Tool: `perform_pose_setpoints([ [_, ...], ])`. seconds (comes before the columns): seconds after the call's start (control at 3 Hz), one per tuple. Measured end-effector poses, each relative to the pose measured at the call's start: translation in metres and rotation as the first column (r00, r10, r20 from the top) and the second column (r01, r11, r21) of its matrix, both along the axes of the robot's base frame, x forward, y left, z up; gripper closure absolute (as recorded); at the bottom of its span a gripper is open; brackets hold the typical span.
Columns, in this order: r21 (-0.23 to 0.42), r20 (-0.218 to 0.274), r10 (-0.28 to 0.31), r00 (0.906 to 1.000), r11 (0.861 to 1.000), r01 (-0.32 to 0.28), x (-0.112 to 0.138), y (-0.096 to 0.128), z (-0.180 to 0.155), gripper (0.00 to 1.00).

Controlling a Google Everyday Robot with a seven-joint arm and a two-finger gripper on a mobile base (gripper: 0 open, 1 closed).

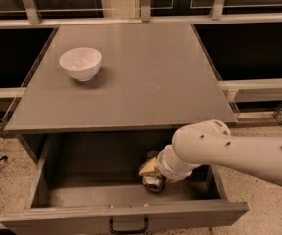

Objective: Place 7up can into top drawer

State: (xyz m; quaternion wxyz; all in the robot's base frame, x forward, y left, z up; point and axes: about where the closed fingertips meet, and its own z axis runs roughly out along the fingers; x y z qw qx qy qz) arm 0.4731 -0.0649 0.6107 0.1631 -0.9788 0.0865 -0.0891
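7up can (153, 183): low inside the open drawer, at the arm's tip, on or just above the floor.
Tool (151, 173): reached down into the drawer, likely to set the can in; clamped or spread, I cannot tell.
Top drawer (126, 213): pulled out — ready to receive.
Counter (146, 82): behind — carries a white bowl (81, 63), far left.

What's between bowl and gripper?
Camera view: only bare tabletop separates the bowl from the gripper, which sits low in the open drawer by the can.
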Motion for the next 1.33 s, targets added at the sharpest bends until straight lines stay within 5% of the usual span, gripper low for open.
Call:
perform_pose_setpoints([
  [0.67, 0.000, 0.000, 0.000, 1.0000, 1.000, 0.000, 0.0000, 0.0000, 0.0000, 0.04],
  [1.33, 0.000, 0.000, 0.000, 1.0000, 1.000, 0.000, 0.0000, 0.0000, 0.0001, 0.00],
])
